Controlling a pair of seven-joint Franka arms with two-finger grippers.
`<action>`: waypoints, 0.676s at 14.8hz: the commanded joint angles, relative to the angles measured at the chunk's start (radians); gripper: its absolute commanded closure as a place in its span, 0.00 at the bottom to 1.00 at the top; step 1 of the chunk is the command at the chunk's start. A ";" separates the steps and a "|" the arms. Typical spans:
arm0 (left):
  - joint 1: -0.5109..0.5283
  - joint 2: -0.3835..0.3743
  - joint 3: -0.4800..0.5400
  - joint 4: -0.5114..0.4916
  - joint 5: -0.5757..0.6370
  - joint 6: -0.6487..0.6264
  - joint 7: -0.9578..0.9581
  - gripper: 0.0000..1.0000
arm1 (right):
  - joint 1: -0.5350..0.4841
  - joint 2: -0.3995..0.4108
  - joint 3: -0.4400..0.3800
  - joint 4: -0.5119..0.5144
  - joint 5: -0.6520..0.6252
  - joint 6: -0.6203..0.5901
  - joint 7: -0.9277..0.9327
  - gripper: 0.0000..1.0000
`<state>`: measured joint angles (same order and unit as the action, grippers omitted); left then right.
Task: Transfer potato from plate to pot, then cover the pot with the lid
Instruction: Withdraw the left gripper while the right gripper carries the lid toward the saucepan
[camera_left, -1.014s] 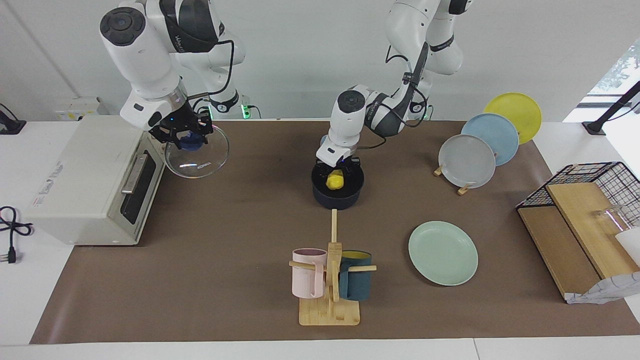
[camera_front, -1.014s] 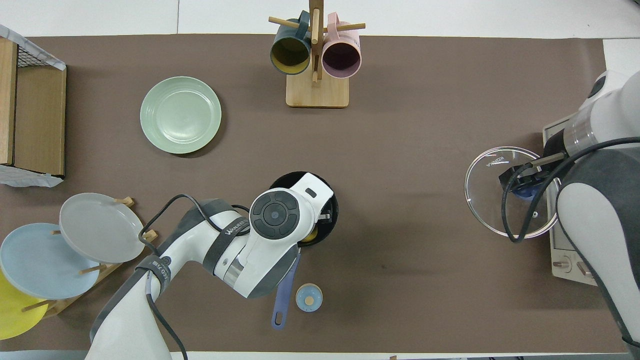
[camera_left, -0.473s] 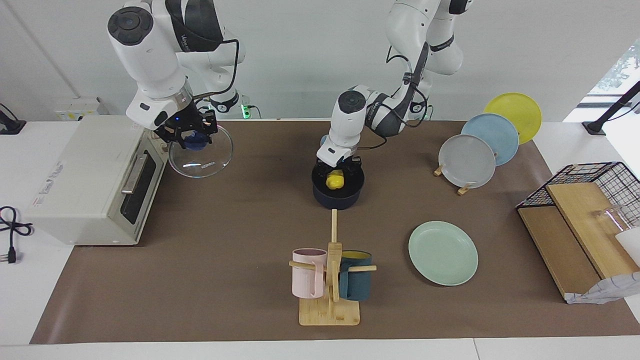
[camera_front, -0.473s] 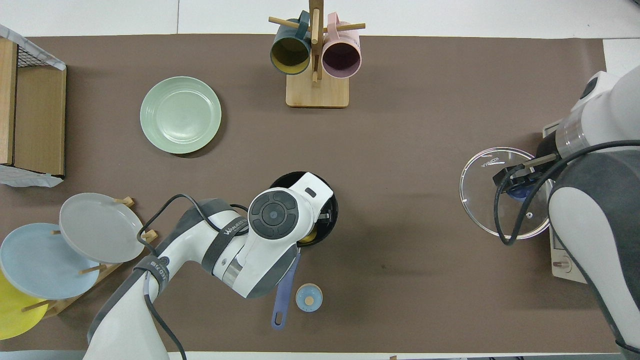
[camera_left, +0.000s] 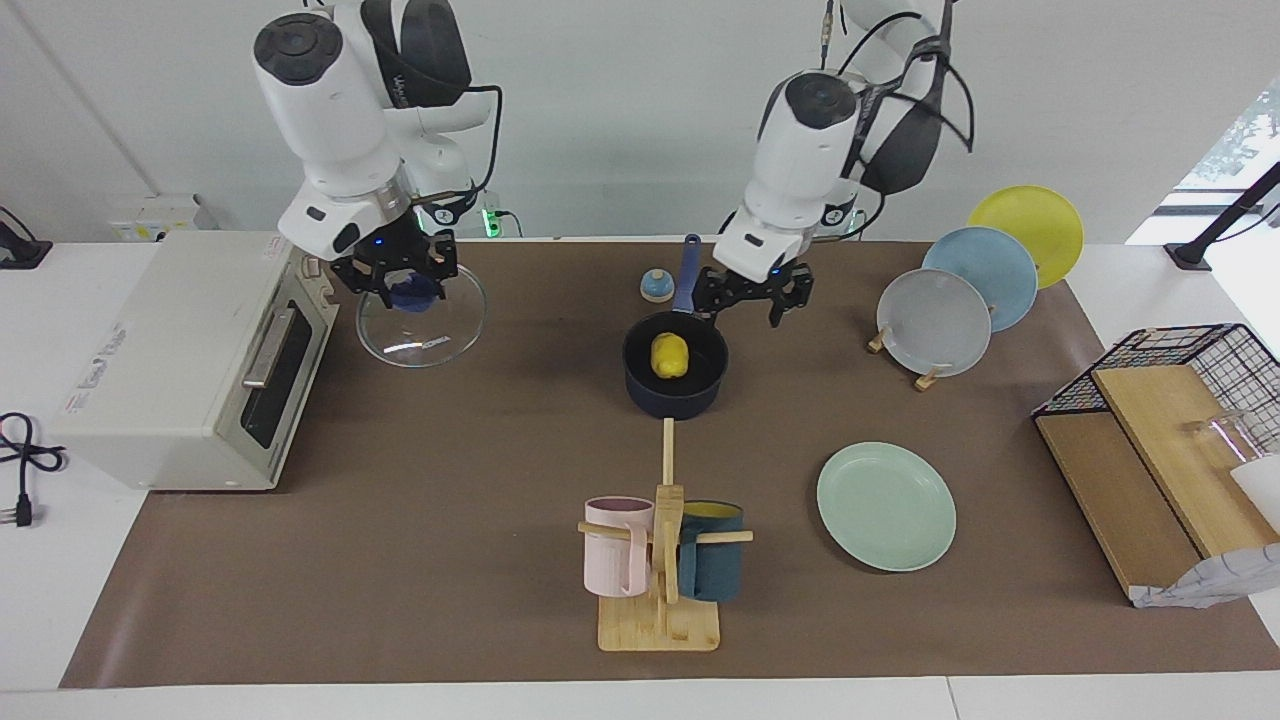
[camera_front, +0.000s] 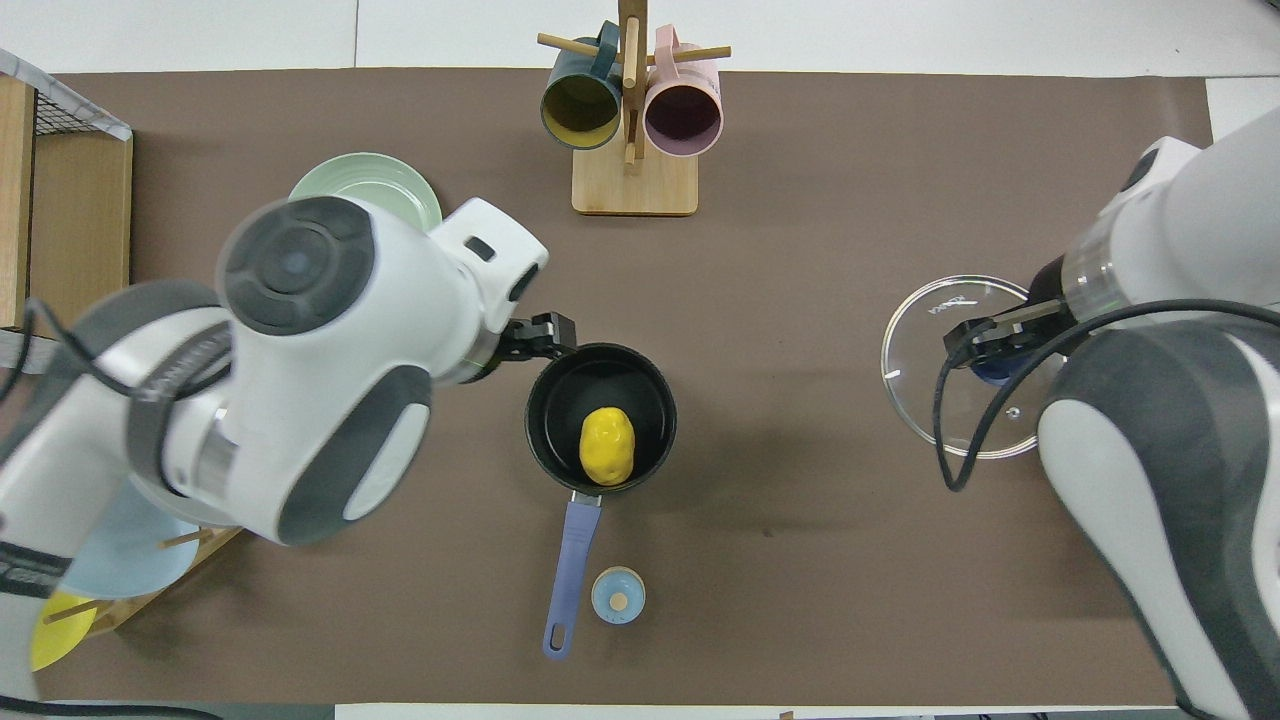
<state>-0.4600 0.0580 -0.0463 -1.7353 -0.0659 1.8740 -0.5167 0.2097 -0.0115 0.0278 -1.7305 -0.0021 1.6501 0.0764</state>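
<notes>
Yellow potato lies in pot. Left gripper hangs open beside pot. Right gripper grips lid by knob, raised beside toaster.

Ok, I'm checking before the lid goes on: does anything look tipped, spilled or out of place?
Nothing stands out. The potato lies inside the pot, which sits upright on the table, and the plate is bare. The right claw holds the lid by its knob, slightly tilted in the air. The left claw hangs open.
</notes>
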 joint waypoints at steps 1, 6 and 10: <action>0.134 -0.053 -0.004 0.026 -0.008 -0.065 0.151 0.00 | 0.155 0.043 0.000 0.034 0.028 0.057 0.237 1.00; 0.325 -0.083 -0.004 0.072 0.000 -0.165 0.427 0.00 | 0.367 0.246 0.000 0.220 0.068 0.192 0.581 1.00; 0.354 -0.102 -0.006 0.085 0.057 -0.223 0.435 0.00 | 0.470 0.326 0.000 0.175 0.051 0.326 0.661 1.00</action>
<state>-0.1112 -0.0302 -0.0380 -1.6654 -0.0411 1.6982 -0.0889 0.6554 0.2797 0.0357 -1.5743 0.0442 1.9611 0.7230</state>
